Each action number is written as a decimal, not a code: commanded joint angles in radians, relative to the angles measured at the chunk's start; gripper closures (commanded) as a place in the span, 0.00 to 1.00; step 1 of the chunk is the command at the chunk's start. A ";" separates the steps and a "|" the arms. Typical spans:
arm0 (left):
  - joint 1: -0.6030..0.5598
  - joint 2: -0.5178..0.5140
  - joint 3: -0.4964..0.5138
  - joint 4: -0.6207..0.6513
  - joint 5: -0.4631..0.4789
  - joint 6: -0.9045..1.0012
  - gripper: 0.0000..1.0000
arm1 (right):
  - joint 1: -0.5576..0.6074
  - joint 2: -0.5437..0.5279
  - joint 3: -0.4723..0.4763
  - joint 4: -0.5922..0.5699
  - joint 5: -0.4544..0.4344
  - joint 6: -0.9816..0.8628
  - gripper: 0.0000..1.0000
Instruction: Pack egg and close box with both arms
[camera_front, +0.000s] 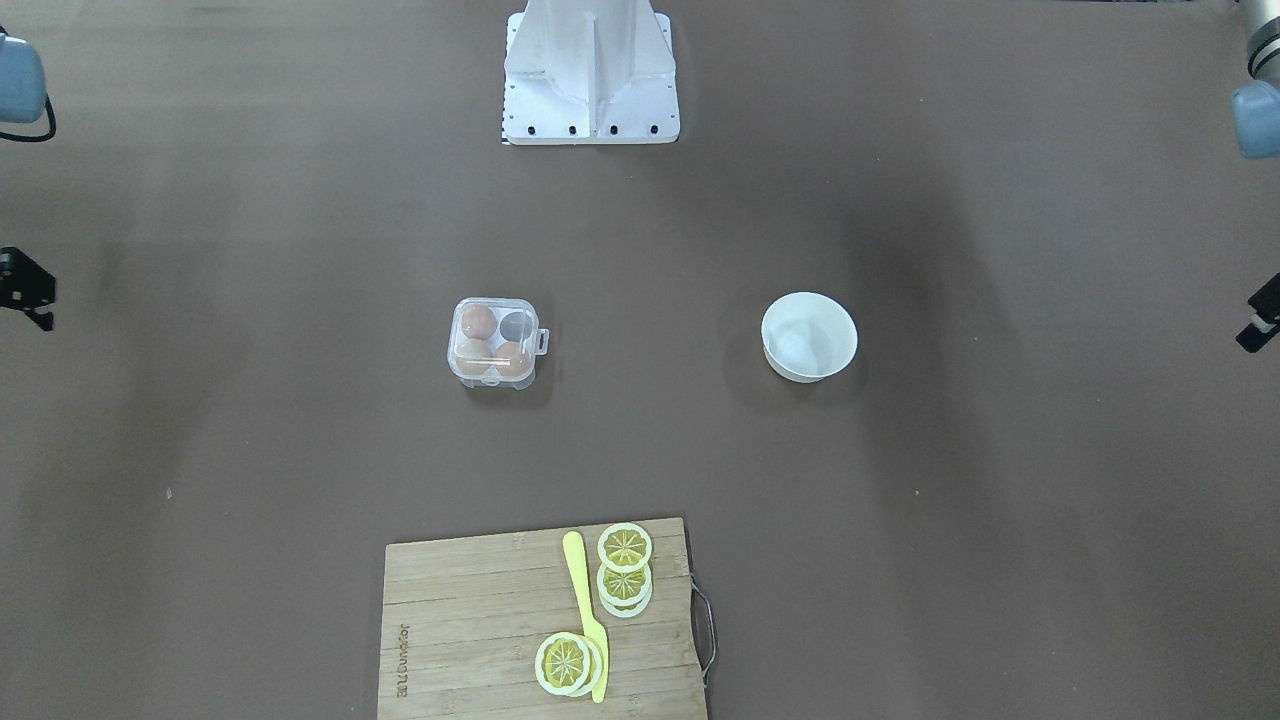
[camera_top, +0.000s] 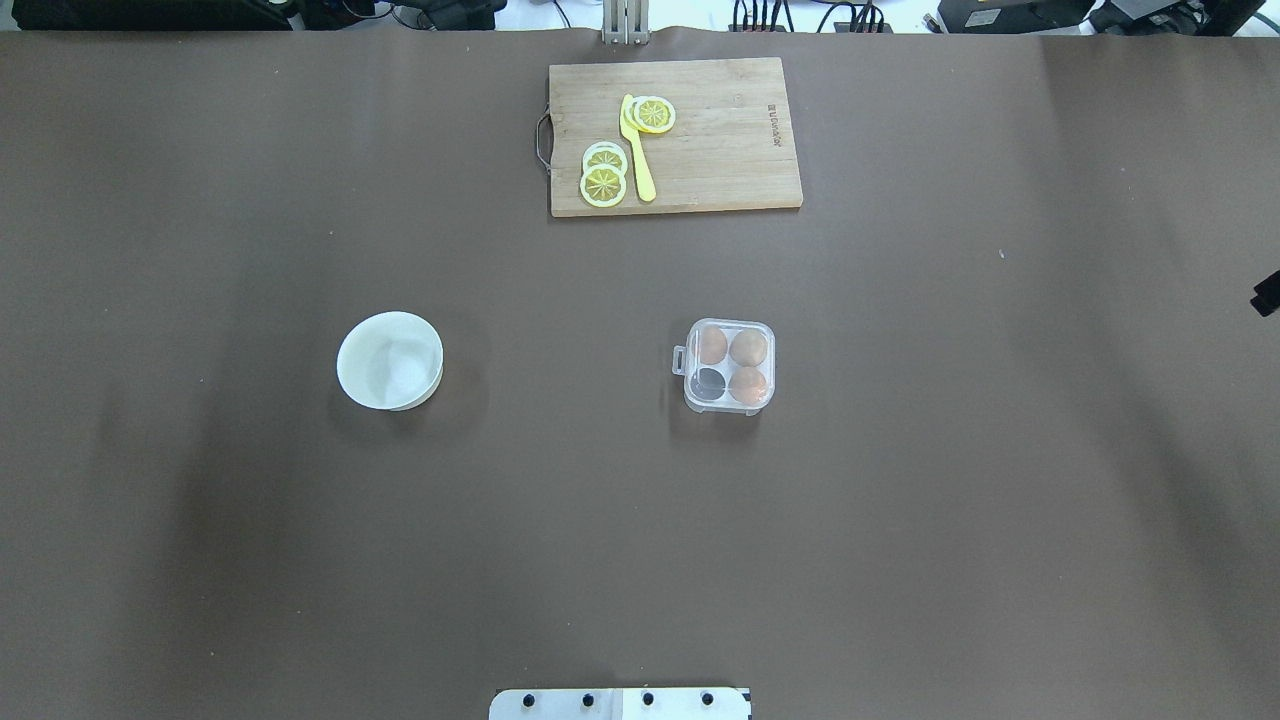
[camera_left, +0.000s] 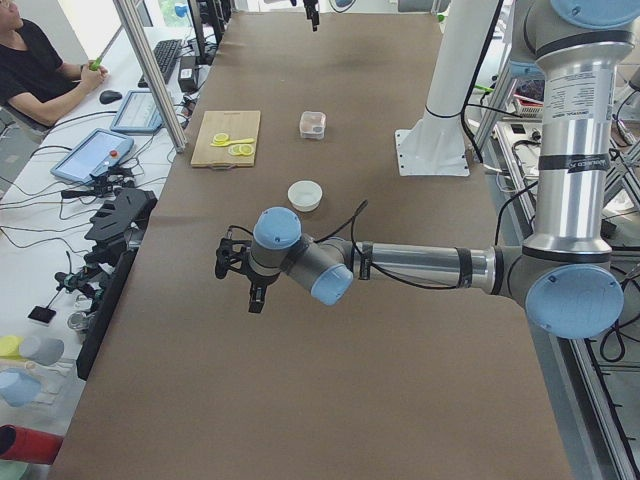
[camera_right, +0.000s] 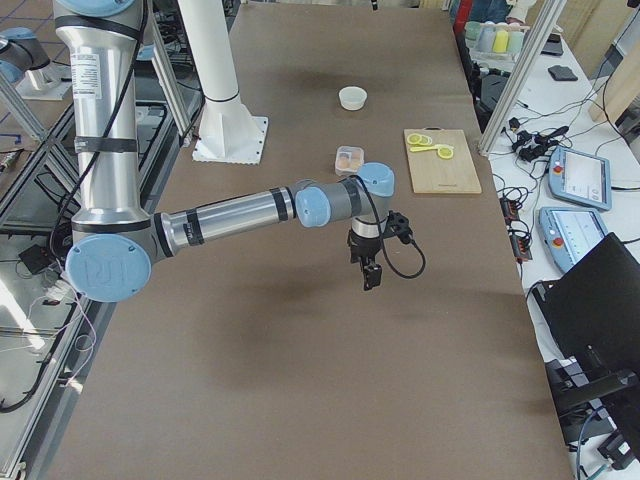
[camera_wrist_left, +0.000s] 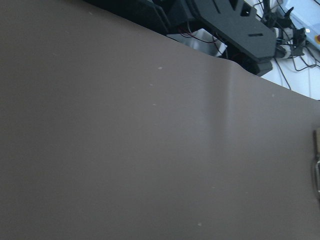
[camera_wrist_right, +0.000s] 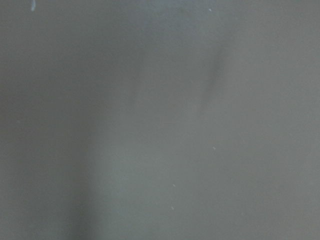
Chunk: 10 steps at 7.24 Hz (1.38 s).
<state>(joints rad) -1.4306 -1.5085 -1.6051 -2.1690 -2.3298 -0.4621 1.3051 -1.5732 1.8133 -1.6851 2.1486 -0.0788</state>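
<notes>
The clear plastic box stands mid-table with its lid down flat and its latch tab on the side toward the bowl; it also shows in the front-facing view. Three brown eggs lie in its cells; the fourth cell is empty. I cannot tell which one is the pinkish-orange egg. The left gripper hangs far out past the bowl at the table's end. The right gripper hangs far off on the box's other side. Only their edges show in the front-facing view, so I cannot tell if they are open.
An empty white bowl stands on the left arm's side of the box. A wooden cutting board with lemon slices and a yellow knife lies at the far edge. The robot's white base is on the near side.
</notes>
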 joint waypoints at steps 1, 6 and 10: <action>-0.060 0.076 0.028 0.026 0.016 0.259 0.02 | 0.182 -0.030 -0.079 -0.088 0.138 -0.154 0.00; -0.142 0.008 -0.085 0.400 -0.062 0.328 0.02 | 0.329 -0.030 -0.184 -0.099 0.234 -0.242 0.00; -0.151 0.005 -0.113 0.465 -0.037 0.427 0.02 | 0.327 -0.031 -0.169 -0.105 0.237 -0.236 0.00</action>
<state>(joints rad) -1.5810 -1.5004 -1.7124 -1.7081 -2.3743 -0.0422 1.6322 -1.6056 1.6416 -1.7888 2.3836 -0.3160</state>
